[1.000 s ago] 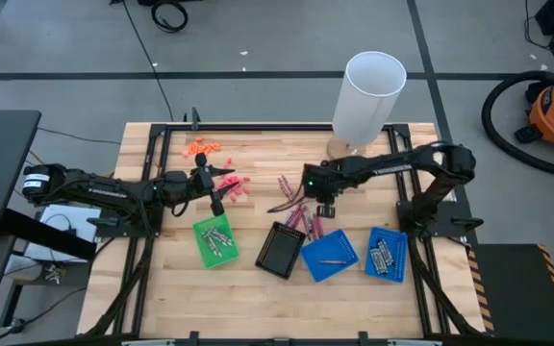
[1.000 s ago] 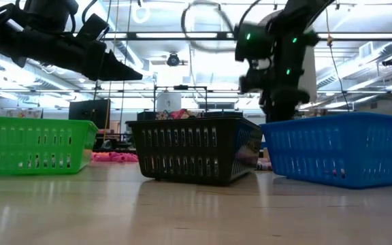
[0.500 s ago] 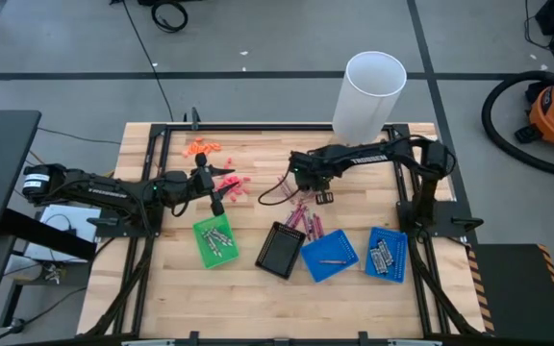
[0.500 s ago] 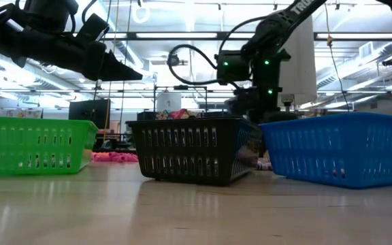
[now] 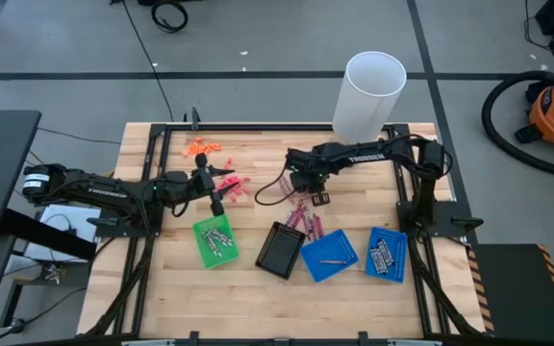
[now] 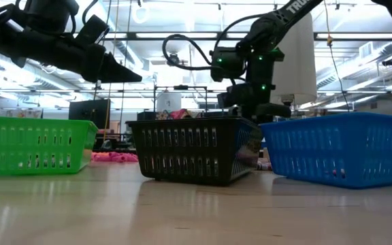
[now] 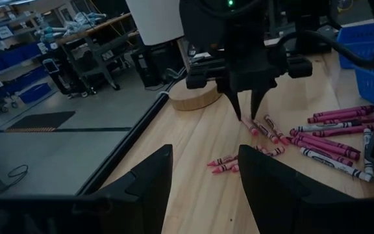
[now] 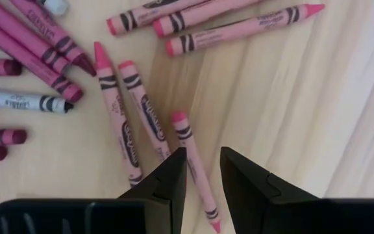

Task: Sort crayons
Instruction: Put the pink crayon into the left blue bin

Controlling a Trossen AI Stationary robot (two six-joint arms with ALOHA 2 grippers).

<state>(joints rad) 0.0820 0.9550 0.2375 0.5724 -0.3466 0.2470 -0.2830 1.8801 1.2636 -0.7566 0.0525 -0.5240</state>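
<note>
Nearest the front edge of the pale wooden slatted table [image 5: 162, 288], four small plastic baskets are sitting in a row: a green one [image 5: 214, 240] holding a few grey sticks, a black one [image 5: 281, 250], a blue one [image 5: 329, 256] with a single crayon lying in it, and a second blue one [image 5: 387, 255] holding grey crayons. Just behind the black and blue baskets, a loose scatter of thin pink-magenta and grey wax crayons [image 5: 301, 213] is lying flat on the wood.

The right gripper [image 5: 301, 184] is pointing down over the far edge of that scatter, its two dark fingers [image 8: 242, 179] standing slightly apart and straddling one pink crayon [image 8: 194, 164] without yet closing on it; nothing is being carried. The left gripper [image 5: 216, 188] is hovering above the table behind the green basket, jaws spread wide and empty, beside a clump of coral-red bits [image 5: 233, 186].

Farther back, stubby orange pieces [image 5: 200, 147] are lying near the far left edge, and a tall white cylinder [image 5: 367, 96] is standing at the far right.
</note>
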